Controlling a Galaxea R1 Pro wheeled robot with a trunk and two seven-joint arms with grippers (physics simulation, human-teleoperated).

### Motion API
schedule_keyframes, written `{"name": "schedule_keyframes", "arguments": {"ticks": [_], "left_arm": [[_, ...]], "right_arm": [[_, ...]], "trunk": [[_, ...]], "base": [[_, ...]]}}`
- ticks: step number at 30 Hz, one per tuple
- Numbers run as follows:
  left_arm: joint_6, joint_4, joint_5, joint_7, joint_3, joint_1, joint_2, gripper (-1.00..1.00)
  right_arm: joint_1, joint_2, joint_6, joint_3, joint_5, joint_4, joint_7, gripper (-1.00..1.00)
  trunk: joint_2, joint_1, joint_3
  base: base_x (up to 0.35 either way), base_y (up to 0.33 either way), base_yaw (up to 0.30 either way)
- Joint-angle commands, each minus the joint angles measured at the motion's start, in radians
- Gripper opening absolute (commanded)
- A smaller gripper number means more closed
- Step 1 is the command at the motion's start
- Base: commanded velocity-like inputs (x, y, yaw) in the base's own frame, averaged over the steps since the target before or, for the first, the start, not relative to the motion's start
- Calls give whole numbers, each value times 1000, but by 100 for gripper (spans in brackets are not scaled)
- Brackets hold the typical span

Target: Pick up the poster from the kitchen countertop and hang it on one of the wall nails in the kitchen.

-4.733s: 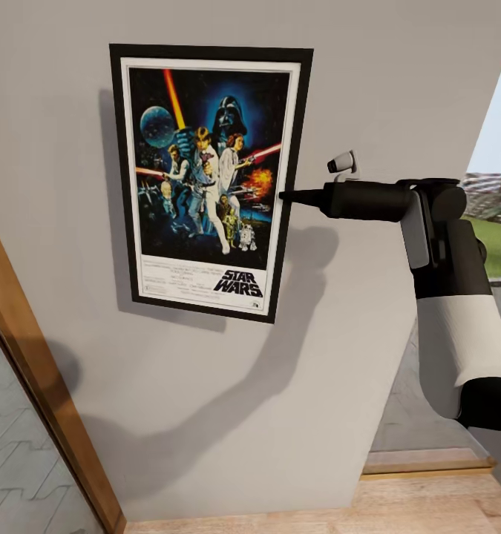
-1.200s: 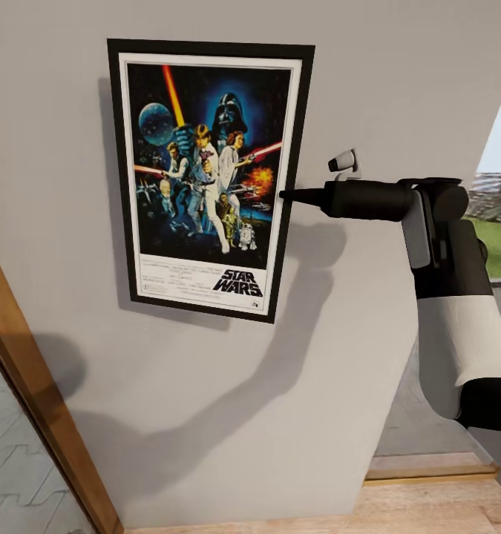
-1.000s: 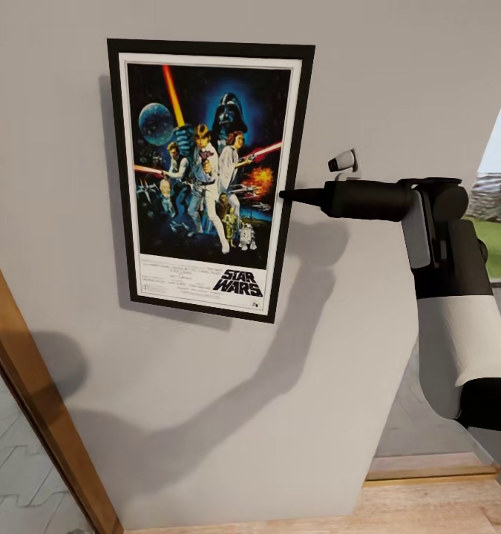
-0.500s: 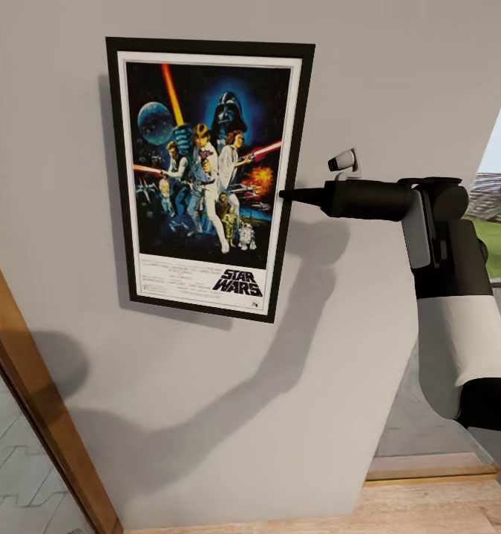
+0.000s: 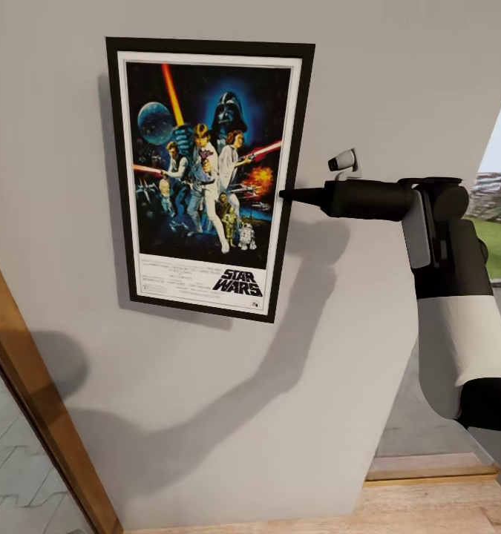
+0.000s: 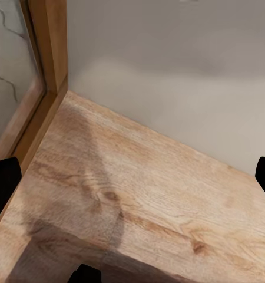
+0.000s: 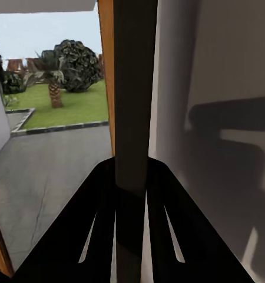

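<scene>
Poster (image 5: 208,178) held upright in front of grey wall (image 5: 369,74), right gripper (image 5: 286,196) pinching its three-o'clock edge; wooden floor (image 6: 144,206) below; left gripper's state unclear.

A grey wall (image 5: 205,386) stands behind a framed poster (image 5: 209,178), which is held a little off it, above a wooden floor (image 5: 398,508).

Evenly bright, softly rendered. Long diffuse shadow of the black-and-white right robot arm (image 5: 443,297) across the pale grey wall (image 5: 398,74). Narrow shadow left of the black-framed space-movie poster (image 5: 205,178). Daylight far right. Wrist views slightly blurred.
</scene>
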Motion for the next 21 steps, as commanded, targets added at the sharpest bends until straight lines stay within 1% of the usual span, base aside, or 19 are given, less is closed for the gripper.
{"name": "schedule_keyframes", "arguments": {"ticks": [1,5,8,21], "left_arm": [[-2,2,-3,-5,8,-1,0,100],[-2,2,-3,-6,8,-1,0,100],[-2,2,-3,-5,8,-1,0,100],[-2,2,-3,-6,8,-1,0,100]], "right_arm": [[-1,-1,5,1,-3,0,0,-100],[-1,-1,6,1,-2,1,0,-100],[-1,-1,5,1,-2,2,0,-100],[-1,-2,6,1,0,2,0,-100]], "trunk": [[-1,1,-1],[-1,1,-1],[-1,1,-1],[-1,1,-1]], "base": [[143,0,0],[209,0,0],[100,0,0],[14,0,0]]}}
